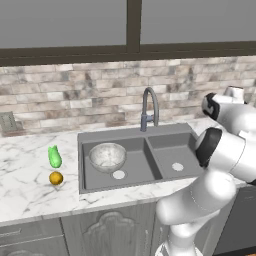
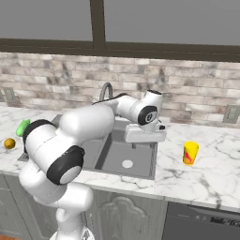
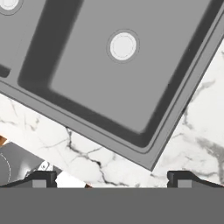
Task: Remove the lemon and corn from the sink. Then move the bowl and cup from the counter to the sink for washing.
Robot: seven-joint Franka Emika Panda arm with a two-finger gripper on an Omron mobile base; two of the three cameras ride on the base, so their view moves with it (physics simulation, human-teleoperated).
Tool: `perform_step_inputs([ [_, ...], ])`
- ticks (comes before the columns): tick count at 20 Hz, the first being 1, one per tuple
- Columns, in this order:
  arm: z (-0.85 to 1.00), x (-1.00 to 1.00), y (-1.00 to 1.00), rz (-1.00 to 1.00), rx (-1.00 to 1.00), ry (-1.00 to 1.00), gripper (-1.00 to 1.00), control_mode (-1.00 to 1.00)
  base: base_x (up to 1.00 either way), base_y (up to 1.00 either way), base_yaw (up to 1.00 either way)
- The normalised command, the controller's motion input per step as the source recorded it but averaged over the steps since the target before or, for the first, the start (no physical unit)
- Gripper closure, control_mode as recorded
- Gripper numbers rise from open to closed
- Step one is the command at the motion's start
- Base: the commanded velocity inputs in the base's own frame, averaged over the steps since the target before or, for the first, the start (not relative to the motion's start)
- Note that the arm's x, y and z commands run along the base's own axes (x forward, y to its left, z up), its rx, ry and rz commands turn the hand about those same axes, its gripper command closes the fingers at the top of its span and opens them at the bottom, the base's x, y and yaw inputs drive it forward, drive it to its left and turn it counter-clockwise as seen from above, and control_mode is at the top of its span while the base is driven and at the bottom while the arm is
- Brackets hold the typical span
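A: Where is the cup [image 2: 190, 153]?
B: Upright on the surface [image 2: 211, 173], right of the sink [image 2: 140, 164].
A: And the pincer [image 2: 144, 135]?
B: Over the right basin, jaws wide, empty; cup lies to its right.

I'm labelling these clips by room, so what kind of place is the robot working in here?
A kitchen, rendered rather than real. The signs: a grey double-basin sink with a curved faucet set in a marble counter, a brick backsplash behind it, and cabinet doors below.
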Motion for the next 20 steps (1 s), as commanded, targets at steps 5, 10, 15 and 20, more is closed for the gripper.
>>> perform_step_inputs([
  [5,0.05,0.04,-0.34,0.05,0.00,-0.09,-1.00,-1.00,0.00,0.00,0.00],
  [10,0.03,0.04,-0.31,0.03,0.00,-0.08,-1.00,-1.00,0.00,0.00,0.00],
  [15,0.03,0.06,-0.28,0.00,0.00,-0.09,-1.00,-1.00,0.00,0.00,0.00],
  [20,0.01,0.11,-0.23,0.00,0.00,-0.04,-1.00,-1.00,0.00,0.00,0.00],
])
